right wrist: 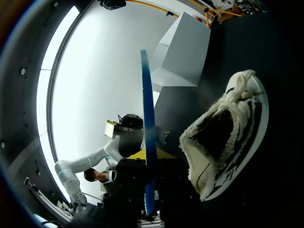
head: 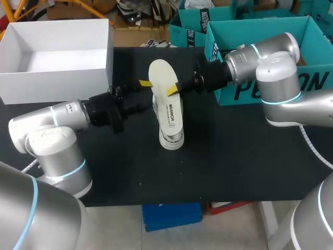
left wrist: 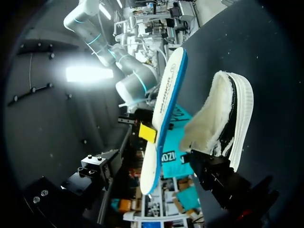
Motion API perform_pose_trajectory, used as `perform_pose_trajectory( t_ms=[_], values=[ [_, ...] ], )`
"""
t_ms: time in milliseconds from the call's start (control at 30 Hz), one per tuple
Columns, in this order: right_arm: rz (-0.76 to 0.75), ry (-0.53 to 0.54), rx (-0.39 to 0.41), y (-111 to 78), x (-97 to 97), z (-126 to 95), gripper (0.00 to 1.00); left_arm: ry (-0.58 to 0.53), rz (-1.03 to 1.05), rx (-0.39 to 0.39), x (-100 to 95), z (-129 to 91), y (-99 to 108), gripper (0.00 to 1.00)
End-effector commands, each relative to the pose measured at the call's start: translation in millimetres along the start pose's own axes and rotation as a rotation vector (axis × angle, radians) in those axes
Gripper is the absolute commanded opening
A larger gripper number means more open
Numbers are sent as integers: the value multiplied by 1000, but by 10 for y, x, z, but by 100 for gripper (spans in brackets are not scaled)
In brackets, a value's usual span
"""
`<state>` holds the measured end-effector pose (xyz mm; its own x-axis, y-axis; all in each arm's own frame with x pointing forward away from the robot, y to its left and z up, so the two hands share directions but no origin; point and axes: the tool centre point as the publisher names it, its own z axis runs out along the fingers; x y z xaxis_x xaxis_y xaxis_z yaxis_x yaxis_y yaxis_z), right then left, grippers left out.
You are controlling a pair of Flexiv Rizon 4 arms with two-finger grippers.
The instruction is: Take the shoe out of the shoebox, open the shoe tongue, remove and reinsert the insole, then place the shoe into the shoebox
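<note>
A white insole (head: 165, 86) with a blue edge is held roughly flat over the middle of the table, just above the shoe (head: 171, 140). My right gripper (head: 174, 88) is shut on the insole's side, one yellow tip showing on its face. In the right wrist view the insole (right wrist: 147, 109) runs edge-on out of that gripper (right wrist: 149, 161), beside the fleece-lined black and white shoe (right wrist: 228, 137). My left gripper (head: 150, 95) stands open on the other side. Its fingers straddle the insole (left wrist: 166, 104), with the shoe (left wrist: 223, 118) by one finger.
The white shoebox (head: 52, 78) stands open at the back left and also shows behind the insole as the shoebox (right wrist: 183, 52). Teal cardboard boxes (head: 260, 31) sit at the back right, behind my right arm.
</note>
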<state>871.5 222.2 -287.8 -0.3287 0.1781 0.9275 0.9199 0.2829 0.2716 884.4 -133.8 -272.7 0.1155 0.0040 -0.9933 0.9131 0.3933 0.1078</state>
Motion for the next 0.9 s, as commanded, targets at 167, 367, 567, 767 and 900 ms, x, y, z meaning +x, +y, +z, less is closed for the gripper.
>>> perform_pose_trajectory(
  t_ms=[167,367,567,767,900],
  values=[
    [0,0,0,4,-9,8,0,-11,12,12,1,155,-15,85],
    [0,0,0,4,-9,8,0,-21,12,17,3,212,-14,68],
    [0,0,0,4,-9,8,0,-22,8,29,26,244,-27,49],
    [0,0,0,4,-9,8,0,-23,9,45,43,275,-30,49],
    [0,0,0,4,-9,8,0,-25,11,61,45,294,-30,47]
  ],
)
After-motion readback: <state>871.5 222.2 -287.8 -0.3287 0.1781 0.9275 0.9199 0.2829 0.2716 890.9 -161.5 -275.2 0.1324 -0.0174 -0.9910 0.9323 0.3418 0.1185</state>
